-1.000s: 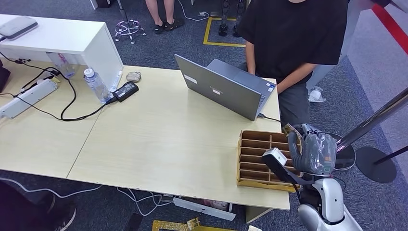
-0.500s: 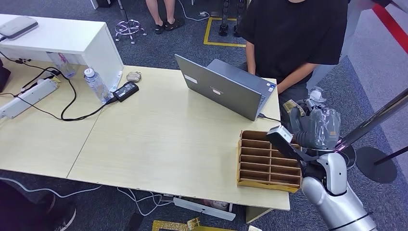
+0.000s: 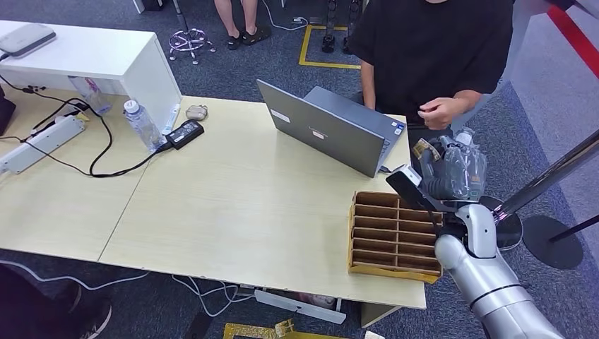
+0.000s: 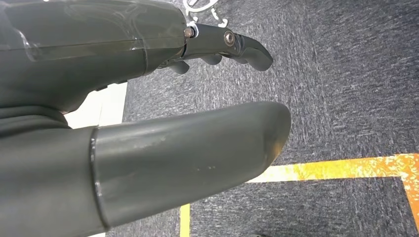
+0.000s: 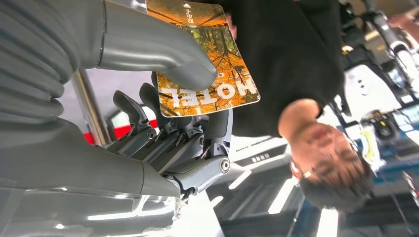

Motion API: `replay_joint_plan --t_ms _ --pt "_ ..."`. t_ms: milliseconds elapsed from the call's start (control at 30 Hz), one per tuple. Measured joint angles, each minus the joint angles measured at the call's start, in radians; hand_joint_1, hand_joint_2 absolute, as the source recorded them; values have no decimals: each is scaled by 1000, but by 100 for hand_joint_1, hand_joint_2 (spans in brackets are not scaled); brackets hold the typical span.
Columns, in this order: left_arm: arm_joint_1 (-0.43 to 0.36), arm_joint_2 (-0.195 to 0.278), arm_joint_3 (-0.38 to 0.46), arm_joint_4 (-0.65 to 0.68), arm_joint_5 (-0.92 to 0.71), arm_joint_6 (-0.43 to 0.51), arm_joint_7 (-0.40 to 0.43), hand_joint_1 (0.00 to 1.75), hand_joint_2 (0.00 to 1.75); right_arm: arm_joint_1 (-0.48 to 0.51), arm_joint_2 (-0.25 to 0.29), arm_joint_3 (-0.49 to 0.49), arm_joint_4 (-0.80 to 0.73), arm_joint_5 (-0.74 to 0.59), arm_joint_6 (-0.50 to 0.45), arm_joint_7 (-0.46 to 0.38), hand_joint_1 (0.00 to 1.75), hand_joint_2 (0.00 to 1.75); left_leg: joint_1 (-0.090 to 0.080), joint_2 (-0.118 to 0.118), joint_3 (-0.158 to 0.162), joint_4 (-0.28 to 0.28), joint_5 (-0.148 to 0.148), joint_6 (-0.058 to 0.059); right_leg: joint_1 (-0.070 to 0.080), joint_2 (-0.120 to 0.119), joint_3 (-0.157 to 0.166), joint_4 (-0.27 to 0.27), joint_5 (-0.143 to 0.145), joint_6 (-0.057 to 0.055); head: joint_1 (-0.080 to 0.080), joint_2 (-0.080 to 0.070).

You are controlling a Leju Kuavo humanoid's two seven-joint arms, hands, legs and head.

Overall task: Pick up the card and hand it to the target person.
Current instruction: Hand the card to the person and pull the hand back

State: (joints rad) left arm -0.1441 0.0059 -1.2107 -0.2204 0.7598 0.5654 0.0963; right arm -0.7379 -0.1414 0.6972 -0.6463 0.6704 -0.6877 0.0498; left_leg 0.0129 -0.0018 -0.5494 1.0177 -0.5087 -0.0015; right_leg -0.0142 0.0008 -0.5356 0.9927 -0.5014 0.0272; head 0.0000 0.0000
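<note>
The right hand [image 3: 455, 173] is pinching an orange hotel card [image 5: 207, 59] between thumb and fingers, raised near a person's hand [image 3: 439, 111]. The left hand [image 4: 148, 113] is hanging released, grasping nothing.

Right hand [image 3: 458, 171]: matt grey plastic shell, ribbed cover, clear glossy film wrapped over the back, darker fingers [image 5: 148, 128] with bare metal pivot pins. Card [image 5: 207, 54] in its grip: glossy printed plastic-looking face, orange forest print, "HOTEL" lettering. Left hand [image 4: 123, 123]: same smooth grey plastic, thumb slightly scuffed, semi-gloss. Right forearm [image 3: 487, 282]: smooth silver shell with a satin sheen. Card rack [image 3: 388, 233]: brown cardboard or thin wood, matt, can't tell which. Table [image 3: 233, 198]: pale wood-grain laminate, smooth, low sheen. Laptop [image 3: 328, 127]: matt grey metal-look lid. Floor [image 4: 346, 84]: rough dark carpet with worn yellow tape lines. Person's shirt [image 3: 431, 42]: matt black cloth.
</note>
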Motion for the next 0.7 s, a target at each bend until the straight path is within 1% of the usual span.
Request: replay_joint_plan --t_ms 133,233,267,400,467,633,700 --pt "0 1 -1 0 -1 -2 0 0 0 -1 0 -1 8 -8 -6 -6 150 175 0 0 -1 0 0 0 0 0 -1 1 0 0 0 0" --pt "-1 2 -3 0 -3 -2 -1 0 0 10 -2 -25 -15 -12 -10 -25 151 175 0 0 -1 1 0 0 0 0 -1 1 0 0 0 0" --pt "0 -4 2 3 0 5 -3 0 0 15 -2 -34 -22 -9 -10 -28 152 175 0 0 -1 1 0 0 0 0 -1 1 0 0 0 0" --pt "4 -53 11 20 8 53 0 0 0 21 -5 -54 -25 7 -10 -27 151 175 -1 0 -2 1 0 0 -1 0 -2 1 0 0 0 0" --pt "4 -60 10 22 6 58 4 0 0 21 -4 -61 -24 12 -10 -29 150 175 -1 -1 -2 1 0 1 -1 -1 -2 1 -1 0 0 0" --pt "3 -54 8 21 5 51 4 0 0 22 -1 -68 -19 21 -10 -29 147 175 -1 -1 -2 2 -1 0 -1 -1 -2 2 -1 1 0 0" --pt "3 -52 8 21 5 48 4 0 0 21 0 -62 -8 22 -9 -27 141 175 -1 -1 -2 1 0 0 -1 -1 -2 1 -1 0 0 0"
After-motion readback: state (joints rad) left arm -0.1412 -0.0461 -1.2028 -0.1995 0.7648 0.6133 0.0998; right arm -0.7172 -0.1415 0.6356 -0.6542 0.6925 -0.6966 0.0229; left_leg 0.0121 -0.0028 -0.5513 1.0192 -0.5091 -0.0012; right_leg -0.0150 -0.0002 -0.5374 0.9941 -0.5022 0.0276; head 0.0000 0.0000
